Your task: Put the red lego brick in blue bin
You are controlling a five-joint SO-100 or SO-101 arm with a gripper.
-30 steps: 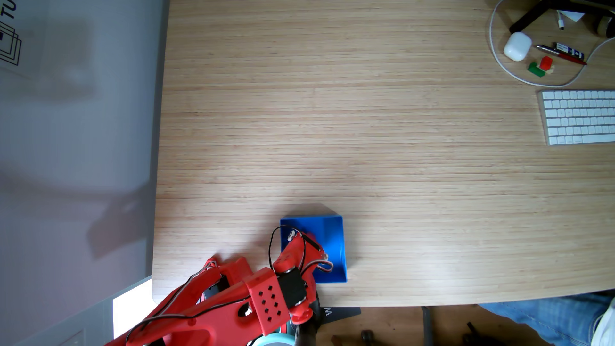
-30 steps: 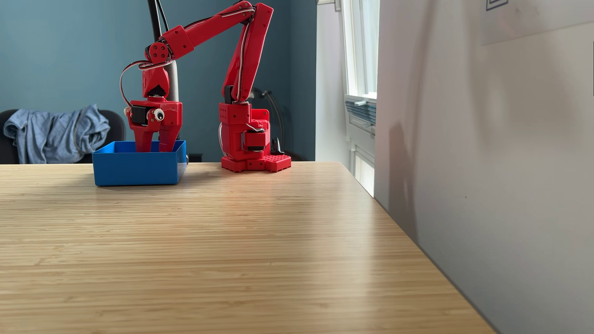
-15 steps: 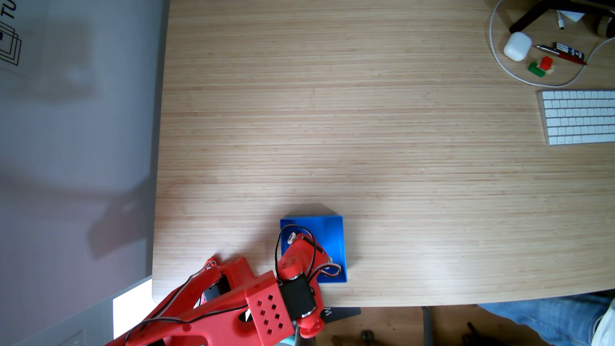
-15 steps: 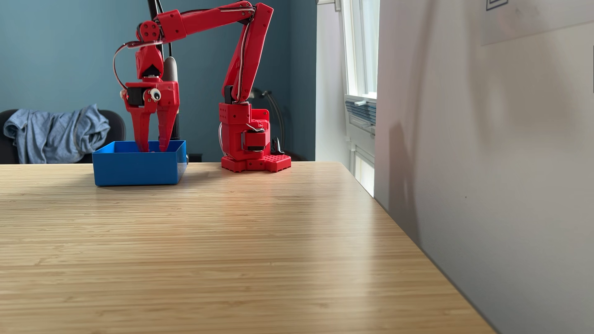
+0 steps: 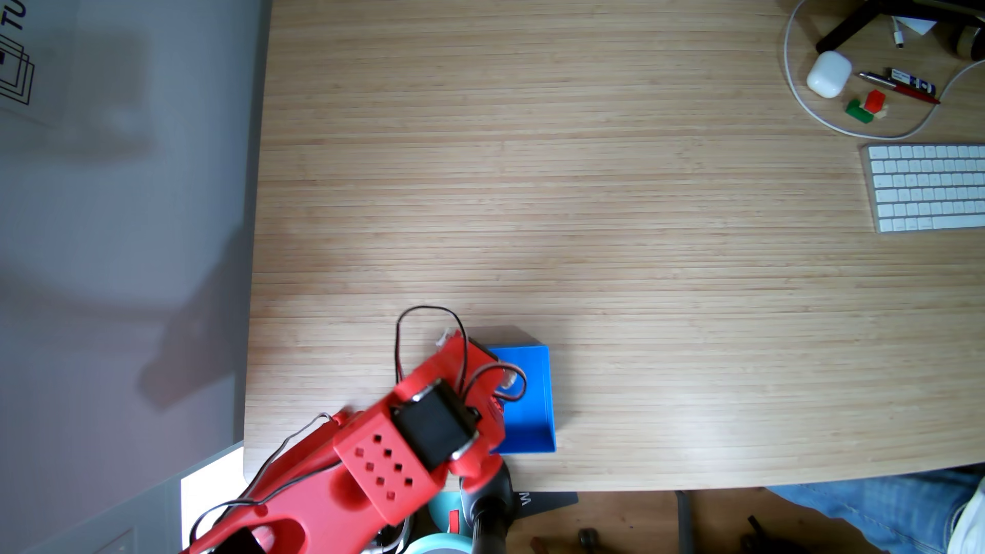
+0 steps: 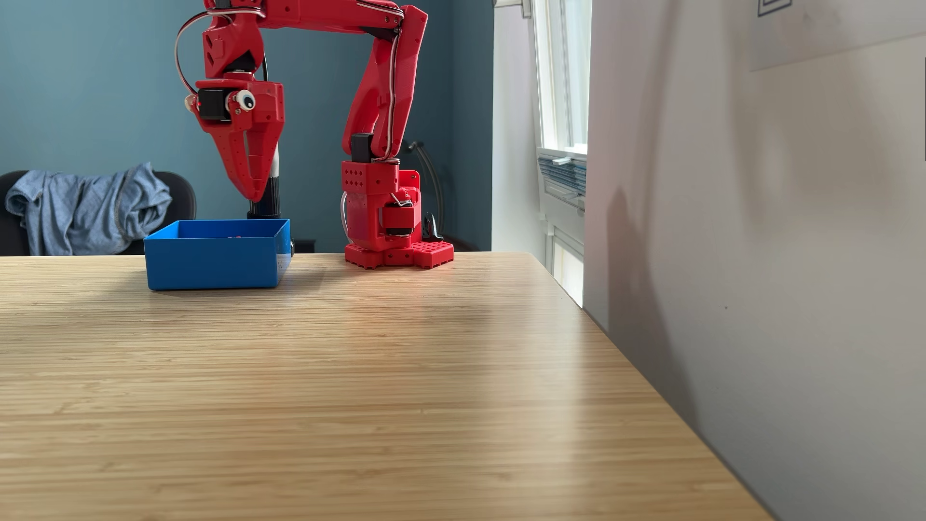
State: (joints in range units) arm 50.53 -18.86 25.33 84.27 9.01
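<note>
A: Where does the red lego brick (image 6: 233,237) lie against the end effector (image 6: 254,194)?

B: In a fixed view from the side, only a thin red sliver of the brick peeks over the front wall of the blue bin (image 6: 213,265); it lies down inside the bin. The end effector hangs well above the bin's rim, tips pointing down, apart from the brick and slightly toward the arm's base from it in that view.

A: And its fingers?

B: Pressed together, tapering to one point, with nothing between them.

A: Where does the bin stand?

B: Near the counter (image 5: 586,239) edge that carries the arm's base; in a fixed view from above, the blue bin (image 5: 535,394) sits close to the bottom edge of the counter, half covered by the red arm (image 5: 384,469).

A: Any writing?

B: On the grey wall at the top left of that view, a sheet shows the letters "TU" (image 5: 13,13) above a nested-squares mark. A dark plate below the counter edge bears a mark (image 5: 526,499) too small to read. At the far top right corner lie a white keyboard (image 5: 927,187) and a labelled pen (image 5: 912,81), its print unreadable.
</note>
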